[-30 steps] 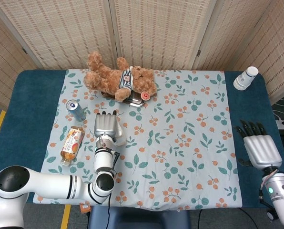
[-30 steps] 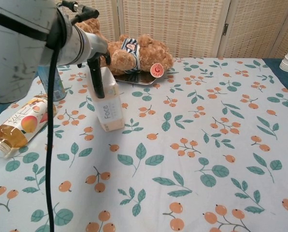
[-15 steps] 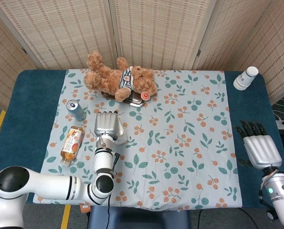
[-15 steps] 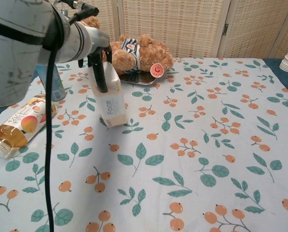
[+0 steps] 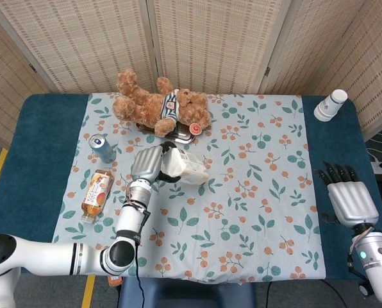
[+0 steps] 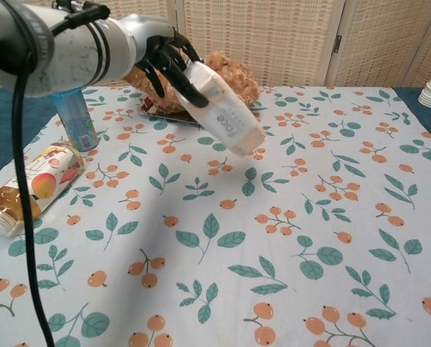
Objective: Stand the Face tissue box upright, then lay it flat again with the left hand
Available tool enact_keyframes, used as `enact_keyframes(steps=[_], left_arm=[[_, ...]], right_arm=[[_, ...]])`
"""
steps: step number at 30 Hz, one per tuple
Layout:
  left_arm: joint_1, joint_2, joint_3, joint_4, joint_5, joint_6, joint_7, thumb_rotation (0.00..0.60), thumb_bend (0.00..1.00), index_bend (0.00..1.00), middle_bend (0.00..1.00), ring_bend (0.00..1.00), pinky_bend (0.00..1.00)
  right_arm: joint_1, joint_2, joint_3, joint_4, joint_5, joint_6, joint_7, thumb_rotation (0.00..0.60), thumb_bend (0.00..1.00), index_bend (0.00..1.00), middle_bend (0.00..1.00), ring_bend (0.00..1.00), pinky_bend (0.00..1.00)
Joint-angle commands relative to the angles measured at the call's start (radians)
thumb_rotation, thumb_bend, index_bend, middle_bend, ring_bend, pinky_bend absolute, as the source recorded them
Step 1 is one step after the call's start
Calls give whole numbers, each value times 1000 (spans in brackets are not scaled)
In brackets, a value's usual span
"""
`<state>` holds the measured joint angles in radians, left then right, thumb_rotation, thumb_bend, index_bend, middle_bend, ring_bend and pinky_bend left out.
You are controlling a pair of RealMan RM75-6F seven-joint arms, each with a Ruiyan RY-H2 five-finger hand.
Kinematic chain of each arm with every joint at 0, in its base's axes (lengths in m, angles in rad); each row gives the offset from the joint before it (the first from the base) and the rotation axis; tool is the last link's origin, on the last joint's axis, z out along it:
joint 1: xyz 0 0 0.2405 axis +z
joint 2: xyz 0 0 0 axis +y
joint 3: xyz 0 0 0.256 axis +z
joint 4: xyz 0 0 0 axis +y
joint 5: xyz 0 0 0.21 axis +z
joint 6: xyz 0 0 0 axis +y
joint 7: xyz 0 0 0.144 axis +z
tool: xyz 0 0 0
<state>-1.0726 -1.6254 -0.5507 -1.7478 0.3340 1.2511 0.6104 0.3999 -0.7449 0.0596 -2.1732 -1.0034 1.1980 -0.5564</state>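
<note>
The Face tissue box is clamped in the left hand, tilted, seemingly airborne just before the teddy bear; a loosened grip would drop it.

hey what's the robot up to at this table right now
The robot's left hand grips the Face tissue box and holds it tilted in the air above the floral tablecloth, its lower end pointing down to the right, neither upright nor flat. The right hand rests open at the table's right edge, holding nothing. Nearby are a teddy bear on a dark tray, a blue can, a tea bottle lying on its side, and stacked paper cups at the far right corner.
</note>
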Motion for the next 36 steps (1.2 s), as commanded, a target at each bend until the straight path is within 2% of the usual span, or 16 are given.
enact_keyframes(steps=[1,5,11,17,20,28,36], left_arm=[[188,-50,42,78,373,-111,-426,600,137,410,595,352,381],[265,-170,115,246,638,-6,-702,600,131,420,610,369,375],[311,-324,211,523,843,109,-915,600,132,387,580,348,356],[355,-439,285,750,916,138,-1018,600,131,364,558,329,334],[370,-482,302,851,936,133,-1060,600,131,348,542,316,311],[380,-555,289,1010,951,95,-1139,600,132,313,508,277,265],[377,-588,259,1070,949,55,-1187,600,133,313,508,277,266]], right_arm=[[0,-2,-1,-1,-1,2,-2,600,121,141,2,0,0],[0,-4,-3,-3,-3,3,-6,600,122,141,2,0,0],[-1,-6,-5,-4,-10,6,-7,600,122,141,2,0,0],[0,-6,-7,-5,-10,4,-7,600,122,141,2,0,0],[0,-6,-7,-5,-7,3,-7,600,122,141,2,0,0],[6,-5,-5,1,8,-6,-3,600,122,141,2,0,0],[9,-7,-7,3,12,-8,-6,600,122,141,2,0,0]])
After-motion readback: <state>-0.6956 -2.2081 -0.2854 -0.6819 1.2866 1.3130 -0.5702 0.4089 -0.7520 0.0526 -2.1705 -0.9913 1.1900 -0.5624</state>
